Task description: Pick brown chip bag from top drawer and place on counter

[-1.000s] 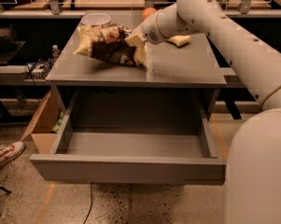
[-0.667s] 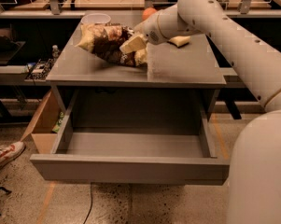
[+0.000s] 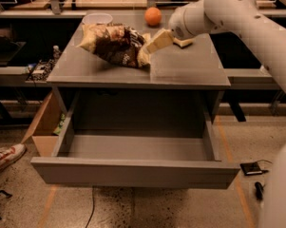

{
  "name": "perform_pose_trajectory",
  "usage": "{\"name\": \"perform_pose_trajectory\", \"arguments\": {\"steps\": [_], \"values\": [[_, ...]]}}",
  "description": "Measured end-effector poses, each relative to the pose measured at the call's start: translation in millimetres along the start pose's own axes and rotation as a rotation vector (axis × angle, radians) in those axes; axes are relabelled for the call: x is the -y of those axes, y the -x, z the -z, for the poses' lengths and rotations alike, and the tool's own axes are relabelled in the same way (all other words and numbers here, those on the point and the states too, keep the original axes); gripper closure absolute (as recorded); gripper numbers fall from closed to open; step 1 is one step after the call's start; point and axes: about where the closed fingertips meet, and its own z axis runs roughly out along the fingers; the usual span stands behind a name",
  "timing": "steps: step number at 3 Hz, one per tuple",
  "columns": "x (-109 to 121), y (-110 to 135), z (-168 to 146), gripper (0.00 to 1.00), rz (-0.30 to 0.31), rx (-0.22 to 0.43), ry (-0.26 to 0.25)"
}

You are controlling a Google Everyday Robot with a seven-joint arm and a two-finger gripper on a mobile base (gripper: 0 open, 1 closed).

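Note:
The brown chip bag (image 3: pixel 115 44) lies on the grey counter (image 3: pixel 190 72), toward its back left, its pale right end pointing at my gripper. My gripper (image 3: pixel 154 45) hangs well above the counter right at that end of the bag. It looks open and is not closed on the bag. The top drawer (image 3: pixel 133 173) is pulled out wide below the counter, and its inside shows nothing.
A white bowl (image 3: pixel 97 18) and an orange (image 3: pixel 153 16) sit at the counter's back edge. A small yellow sponge (image 3: pixel 184 43) lies under my wrist. A cardboard box (image 3: pixel 43 127) stands left of the drawer. A shoe (image 3: pixel 4 156) and a dark object (image 3: pixel 252 168) are on the floor.
The gripper has drawn back to the right, away from the bag. The bag has stayed on the counter where it was set.

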Motion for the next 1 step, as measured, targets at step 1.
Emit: {"name": "perform_pose_trajectory", "arguments": {"steps": [1], "values": [[34.4,-24.0,44.4,0.0,-0.061,-0.027,-0.14]]}}
